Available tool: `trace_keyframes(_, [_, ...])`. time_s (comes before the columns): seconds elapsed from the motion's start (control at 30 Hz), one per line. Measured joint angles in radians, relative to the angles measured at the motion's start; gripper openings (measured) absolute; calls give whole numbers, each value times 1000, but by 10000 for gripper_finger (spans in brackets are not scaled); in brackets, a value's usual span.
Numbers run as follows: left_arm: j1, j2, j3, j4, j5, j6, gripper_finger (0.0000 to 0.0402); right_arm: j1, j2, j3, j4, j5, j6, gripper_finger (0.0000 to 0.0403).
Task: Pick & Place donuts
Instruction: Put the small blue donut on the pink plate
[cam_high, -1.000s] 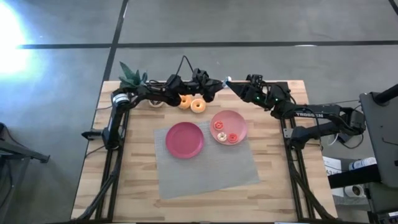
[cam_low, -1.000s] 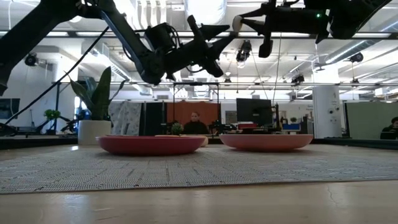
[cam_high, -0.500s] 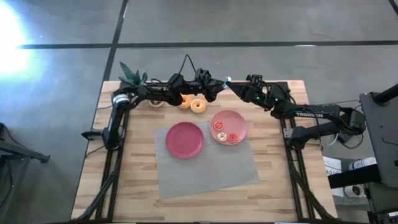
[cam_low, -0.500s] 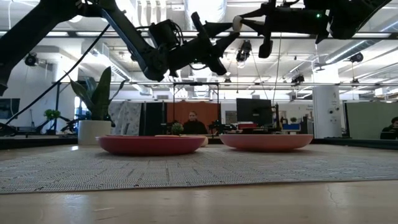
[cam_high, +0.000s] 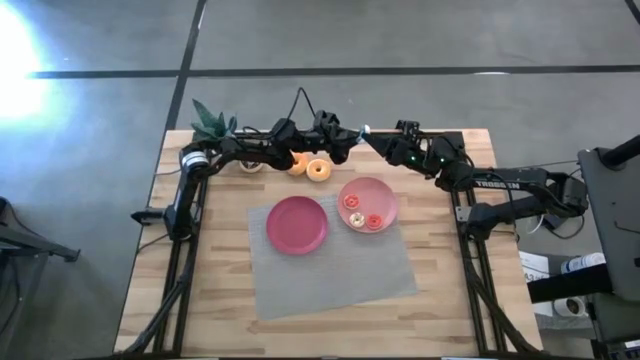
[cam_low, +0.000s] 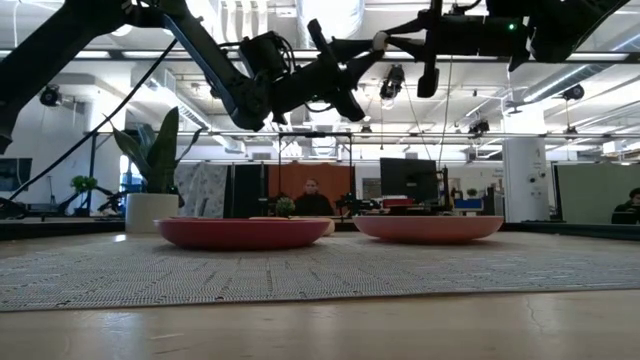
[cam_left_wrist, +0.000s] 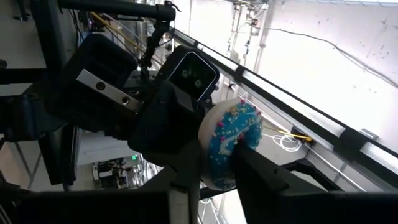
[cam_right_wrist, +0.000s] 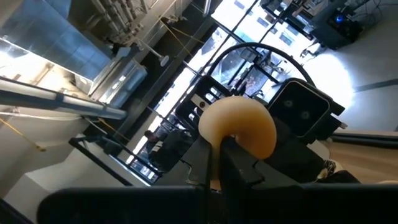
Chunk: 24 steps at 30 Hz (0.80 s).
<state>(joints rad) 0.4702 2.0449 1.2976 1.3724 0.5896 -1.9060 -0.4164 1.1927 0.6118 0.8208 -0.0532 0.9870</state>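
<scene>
A donut with white-and-blue sprinkled icing (cam_high: 365, 130) (cam_low: 380, 40) is held in the air over the table's far middle, between my two grippers. My left gripper (cam_high: 352, 138) reaches it from the left and my right gripper (cam_high: 373, 137) from the right, and the right is shut on it while the left is still closing. The left wrist view shows its iced face (cam_left_wrist: 227, 143). The right wrist view shows its plain tan back (cam_right_wrist: 239, 121). Two orange donuts (cam_high: 296, 163) (cam_high: 318, 170) lie on the wood below the left arm. Tiny donuts (cam_high: 353, 203) (cam_high: 373, 221) lie on the pink plate (cam_high: 385, 195). My left gripper is closing on one side of the donut's ring (cam_left_wrist: 214, 165). One finger (cam_left_wrist: 183, 180) is outside the rim and the other (cam_left_wrist: 255, 168) seems to be in the hole. It comes about level from the table's left, and the donut is lifted clear. My right gripper pinches the donut's ring (cam_right_wrist: 214, 134) from the table's right, about level. One finger (cam_right_wrist: 239, 165) reaches up into the hole and the other is on the outer rim. The donut stands on edge, clear of the table.
A magenta plate (cam_high: 297, 224) and the pink plate sit on a grey mat (cam_high: 330, 270) at mid-table. A potted green plant (cam_high: 210, 120) stands at the far left corner. Bare wood lies toward the near edge. A person sits in the room beyond (cam_low: 314, 198).
My left gripper has hardly moved, but its fingers have closed further on the donut in my right gripper. My right gripper has stayed about where it was, still holding the donut.
</scene>
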Motion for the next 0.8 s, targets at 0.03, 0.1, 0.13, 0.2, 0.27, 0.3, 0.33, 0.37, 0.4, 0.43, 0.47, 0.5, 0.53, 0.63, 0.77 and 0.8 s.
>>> trace_keyframes(0.03, [0,0,0,0,0,3,53,0,0,0,-1,0,0,13])
trace_keyframes(0.1, [0,0,0,0,0,10,38,0,0,0,-7,0,0,13])
trace_keyframes(0.13, [0,0,0,0,3,13,31,0,0,0,-10,0,2,13])
trace_keyframes(0.2, [1,0,0,0,9,21,17,0,-2,0,-22,0,14,13])
trace_keyframes(0.27, [3,0,-2,0,17,26,8,0,-9,0,-49,0,23,16])
trace_keyframes(0.3, [4,0,-3,-2,23,29,6,0,-16,0,-70,-1,28,21])
trace_keyframes(0.33, [6,0,-6,-3,26,31,4,0,-25,0,-97,-2,30,28])
trace_keyframes(0.37, [6,0,-10,-6,29,33,4,0,-37,0,-132,-4,29,38])
trace_keyframes(0.4, [8,0,-11,-13,33,40,3,-1,-51,0,-169,-4,28,50])
trace_keyframes(0.43, [11,0,-12,-21,41,47,3,-1,-67,0,-206,-4,27,62])
trace_keyframes(0.47, [12,0,-12,-30,50,53,4,-1,-85,0,-252,-3,25,76])
trace_keyframes(0.5, [14,0,-12,-33,56,63,4,-1,-104,0,-301,2,20,90])
trace_keyframes(0.53, [15,0,-12,-39,60,74,4,-1,-124,0,-348,7,11,104])
trace_keyframes(0.63, [18,-2,-16,-86,93,125,4,-1,-190,13,-502,32,-5,144])
trace_keyframes(0.77, [20,-3,-28,-298,165,288,4,3,-267,61,-763,103,-22,184])
trace_keyframes(0.8, [19,-3,-28,-378,177,344,4,10,-276,82,-829,123,-29,191])
